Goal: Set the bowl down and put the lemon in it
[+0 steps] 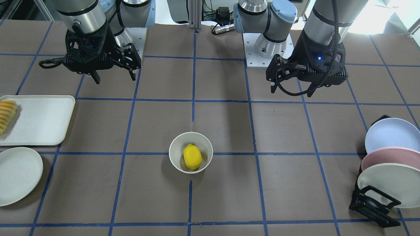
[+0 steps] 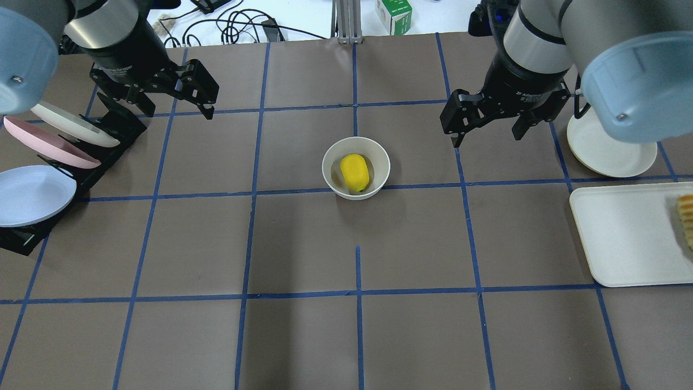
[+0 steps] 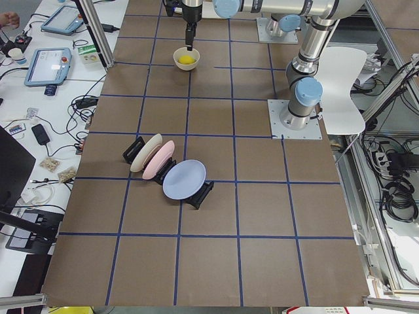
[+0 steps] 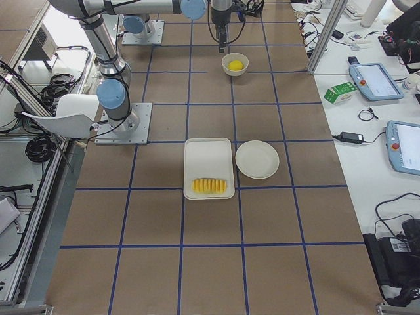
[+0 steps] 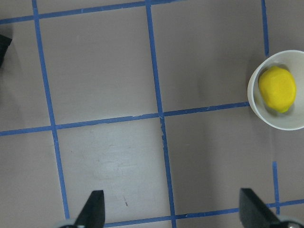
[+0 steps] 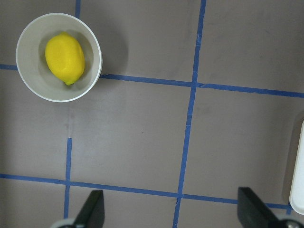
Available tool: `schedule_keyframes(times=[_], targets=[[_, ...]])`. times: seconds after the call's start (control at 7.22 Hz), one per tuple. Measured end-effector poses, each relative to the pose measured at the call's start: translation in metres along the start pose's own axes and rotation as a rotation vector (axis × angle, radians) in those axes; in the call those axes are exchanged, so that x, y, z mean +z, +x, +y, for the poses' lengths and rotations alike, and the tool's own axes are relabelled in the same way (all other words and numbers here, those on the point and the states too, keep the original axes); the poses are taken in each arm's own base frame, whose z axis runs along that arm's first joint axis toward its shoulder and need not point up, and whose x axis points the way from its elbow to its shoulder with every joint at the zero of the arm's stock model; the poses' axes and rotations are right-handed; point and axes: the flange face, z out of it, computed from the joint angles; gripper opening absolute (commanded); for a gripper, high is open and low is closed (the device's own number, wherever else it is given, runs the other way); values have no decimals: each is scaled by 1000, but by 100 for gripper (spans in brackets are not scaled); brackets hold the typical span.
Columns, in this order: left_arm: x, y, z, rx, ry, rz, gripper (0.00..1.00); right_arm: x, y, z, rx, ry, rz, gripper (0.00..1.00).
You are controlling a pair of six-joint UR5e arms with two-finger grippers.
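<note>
The off-white bowl (image 1: 175,150) stands upright at the table's middle, on a blue tape line. The yellow lemon (image 1: 192,157) lies inside it. Both also show in the overhead view, the bowl (image 2: 331,162) with the lemon (image 2: 354,172) in it. My left gripper (image 2: 157,105) is open and empty, raised well to the bowl's left by the plate rack. Its wrist view shows the bowl (image 5: 266,116) at the right edge. My right gripper (image 2: 485,140) is open and empty, raised to the bowl's right. Its wrist view shows the lemon (image 6: 65,58) in the bowl (image 6: 33,76).
A black rack (image 2: 116,127) with blue, pink and cream plates stands at my far left. A white tray (image 2: 622,233) holding a sliced yellow-orange food piece (image 2: 686,219) lies at my right, with a flat white plate (image 2: 601,149) beyond it.
</note>
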Motion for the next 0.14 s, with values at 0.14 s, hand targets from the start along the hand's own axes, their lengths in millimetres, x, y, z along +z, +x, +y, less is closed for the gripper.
schedule_keyframes(times=[0.14], targets=[[0,0,0,-1,-1,0,100,0,0,0,-2,3,2,100]])
